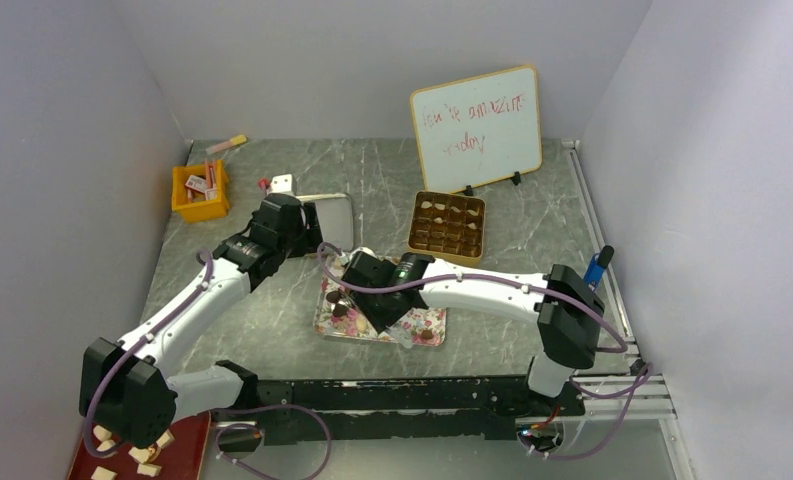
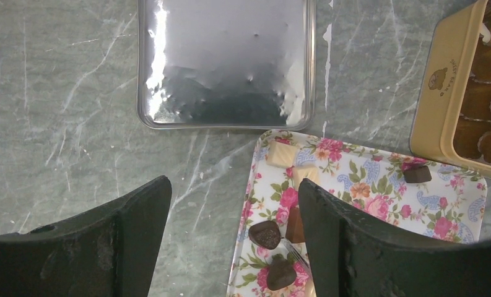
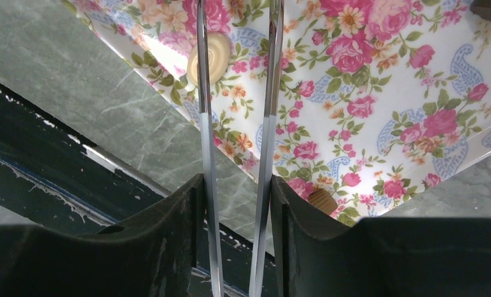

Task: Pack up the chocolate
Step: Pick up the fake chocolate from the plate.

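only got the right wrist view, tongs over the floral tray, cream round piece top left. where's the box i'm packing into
observer: The gold box sits on the table just beyond the floral tray, in front of the whiteboard. It already has pieces in it.
operator: the tongs run out of my frame at the top, what's at the tips
observer: In the left wrist view, the tip of the tongs lies among the dark chocolates at the tray's near-left corner, beside a dark round piece and a dark heart-shaped piece. I cannot tell whether the tongs are pinching anything.
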`<action>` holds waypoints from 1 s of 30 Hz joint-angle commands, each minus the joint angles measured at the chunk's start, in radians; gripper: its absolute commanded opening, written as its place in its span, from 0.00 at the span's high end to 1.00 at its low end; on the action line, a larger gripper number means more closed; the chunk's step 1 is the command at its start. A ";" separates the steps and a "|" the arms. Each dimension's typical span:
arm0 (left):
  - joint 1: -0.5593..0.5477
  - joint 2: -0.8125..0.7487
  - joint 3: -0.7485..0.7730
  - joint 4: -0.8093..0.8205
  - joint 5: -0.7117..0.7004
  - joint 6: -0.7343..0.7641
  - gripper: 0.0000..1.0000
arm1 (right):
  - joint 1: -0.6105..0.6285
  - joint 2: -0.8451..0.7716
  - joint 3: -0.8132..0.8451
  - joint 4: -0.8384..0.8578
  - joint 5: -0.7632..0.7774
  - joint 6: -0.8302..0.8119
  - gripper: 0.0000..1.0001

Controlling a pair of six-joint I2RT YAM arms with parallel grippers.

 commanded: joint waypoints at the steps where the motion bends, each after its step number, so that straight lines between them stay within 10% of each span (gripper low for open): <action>1: 0.005 -0.026 -0.005 0.001 0.012 0.015 0.20 | 0.004 0.021 0.049 0.037 0.027 -0.003 0.57; 7: 0.008 -0.028 -0.005 -0.003 0.012 0.021 0.20 | 0.004 0.051 0.055 0.042 0.046 -0.012 0.59; 19: 0.011 -0.020 -0.003 0.007 0.019 0.015 0.21 | 0.005 -0.036 0.058 -0.005 0.115 0.028 1.00; 30: 0.012 -0.007 -0.004 0.027 0.028 0.007 0.21 | -0.012 -0.132 0.154 -0.110 0.234 0.058 1.00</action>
